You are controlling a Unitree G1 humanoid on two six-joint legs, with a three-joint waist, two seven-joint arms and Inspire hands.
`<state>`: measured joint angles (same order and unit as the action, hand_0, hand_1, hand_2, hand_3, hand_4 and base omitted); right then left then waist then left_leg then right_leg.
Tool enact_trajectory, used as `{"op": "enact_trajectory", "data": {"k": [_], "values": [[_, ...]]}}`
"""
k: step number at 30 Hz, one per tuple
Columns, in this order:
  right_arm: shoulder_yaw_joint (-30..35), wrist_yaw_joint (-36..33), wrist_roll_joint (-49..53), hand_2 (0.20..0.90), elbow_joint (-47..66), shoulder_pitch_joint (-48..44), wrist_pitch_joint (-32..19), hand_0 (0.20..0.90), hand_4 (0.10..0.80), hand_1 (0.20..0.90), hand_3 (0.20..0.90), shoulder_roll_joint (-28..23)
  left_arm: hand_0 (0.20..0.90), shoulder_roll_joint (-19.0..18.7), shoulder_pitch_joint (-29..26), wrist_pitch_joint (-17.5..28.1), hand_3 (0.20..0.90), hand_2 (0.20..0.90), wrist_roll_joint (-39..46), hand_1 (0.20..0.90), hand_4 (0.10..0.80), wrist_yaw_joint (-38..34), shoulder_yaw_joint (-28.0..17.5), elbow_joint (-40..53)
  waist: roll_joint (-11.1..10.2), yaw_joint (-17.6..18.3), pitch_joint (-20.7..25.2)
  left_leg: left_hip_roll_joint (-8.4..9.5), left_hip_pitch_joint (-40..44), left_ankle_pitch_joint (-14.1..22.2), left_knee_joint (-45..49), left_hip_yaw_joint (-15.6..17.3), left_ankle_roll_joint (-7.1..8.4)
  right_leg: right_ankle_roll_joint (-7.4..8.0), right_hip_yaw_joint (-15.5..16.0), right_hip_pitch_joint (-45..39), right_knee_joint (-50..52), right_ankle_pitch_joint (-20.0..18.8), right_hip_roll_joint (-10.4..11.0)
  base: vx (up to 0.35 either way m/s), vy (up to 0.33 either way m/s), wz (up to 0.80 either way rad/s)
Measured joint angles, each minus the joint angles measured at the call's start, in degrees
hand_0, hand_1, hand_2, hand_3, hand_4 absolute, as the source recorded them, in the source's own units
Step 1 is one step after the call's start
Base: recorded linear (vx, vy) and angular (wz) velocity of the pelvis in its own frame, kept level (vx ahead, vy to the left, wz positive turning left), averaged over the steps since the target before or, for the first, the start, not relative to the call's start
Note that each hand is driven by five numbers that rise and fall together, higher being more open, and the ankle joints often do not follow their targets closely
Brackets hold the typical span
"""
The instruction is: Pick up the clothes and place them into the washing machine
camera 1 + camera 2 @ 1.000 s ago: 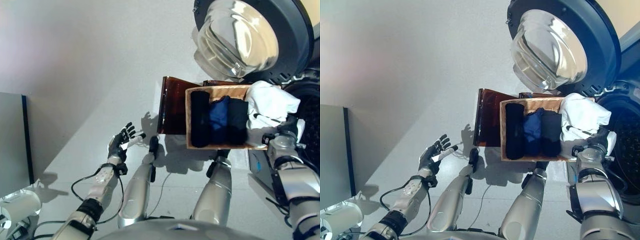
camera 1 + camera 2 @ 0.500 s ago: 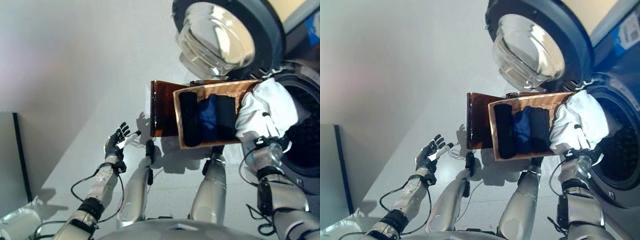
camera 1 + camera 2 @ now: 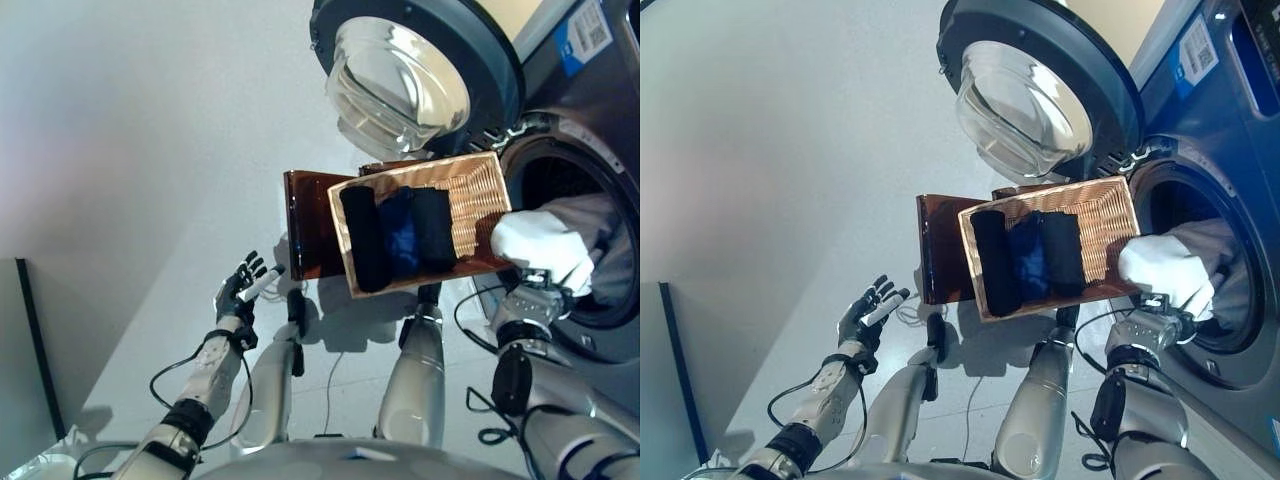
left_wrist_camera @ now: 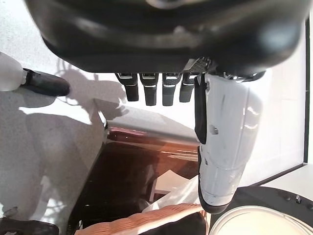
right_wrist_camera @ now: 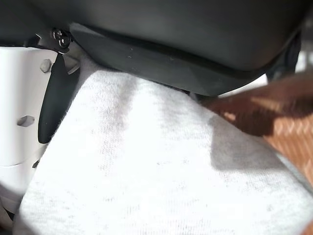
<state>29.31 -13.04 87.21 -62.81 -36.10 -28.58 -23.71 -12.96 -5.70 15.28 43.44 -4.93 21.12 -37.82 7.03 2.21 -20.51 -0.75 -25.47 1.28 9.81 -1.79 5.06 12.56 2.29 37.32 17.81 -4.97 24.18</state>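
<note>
White garment point(image 3: 545, 248) bunched at the washing machine point(image 3: 1200, 180) drum mouth, at 3 o'clock of the basket point(image 3: 478, 190), clutched by right hand point(image 3: 535, 290). Left hand point(image 3: 238, 290) at 8 o'clock, fingers spread, empty. Dark rolled clothes point(image 3: 395, 236) in basket.

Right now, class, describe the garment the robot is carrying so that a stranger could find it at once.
Start at the dark front-loading washing machine with its round glass door swung open. At the drum opening's edge, beside the woven wicker basket, sits a bunched white cloth on the right hand. It is the only pale garment; the basket's rolled clothes are black and blue.
</note>
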Motion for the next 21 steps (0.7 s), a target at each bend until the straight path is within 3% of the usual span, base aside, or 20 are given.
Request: {"op": "enact_trajectory", "data": {"k": [9,14,21], "values": [[-0.7,-4.8,-3.6,0.200,-9.7,-7.2,1.3,0.200,0.300,0.200,0.200,-15.1,0.900,-0.1,2.0,-0.1,0.900,0.900,-0.3,0.900,0.800,0.2,1.7,0.1,3.2,-2.4,1.8,0.94,-1.1,0.3,0.5,-0.3,-0.19,0.40,-0.2,1.7,2.3,1.4,1.2,0.006,-0.019,0.05],[-0.3,-7.7,-4.7,0.200,-14.4,-10.9,2.4,0.200,0.300,0.200,0.200,-21.5,0.900,-0.2,1.8,-0.2,0.900,0.900,-1.1,0.900,0.800,0.2,2.6,1.6,3.8,-3.2,1.8,1.64,-3.1,0.6,1.8,-0.2,-0.36,0.71,-1.0,4.2,4.4,1.9,1.8,0.021,0.007,0.06],[0.7,-12.1,-4.4,0.200,-17.5,-12.3,2.5,0.200,0.300,0.200,0.200,-22.7,0.900,-0.5,1.9,-0.3,0.900,0.900,-1.5,0.900,0.800,-0.2,2.6,2.6,4.4,-3.3,1.7,1.79,-4.8,2.0,4.4,0.1,-0.28,0.50,-1.9,6.2,6.6,3.4,2.1,0.005,0.002,0.02]]}}
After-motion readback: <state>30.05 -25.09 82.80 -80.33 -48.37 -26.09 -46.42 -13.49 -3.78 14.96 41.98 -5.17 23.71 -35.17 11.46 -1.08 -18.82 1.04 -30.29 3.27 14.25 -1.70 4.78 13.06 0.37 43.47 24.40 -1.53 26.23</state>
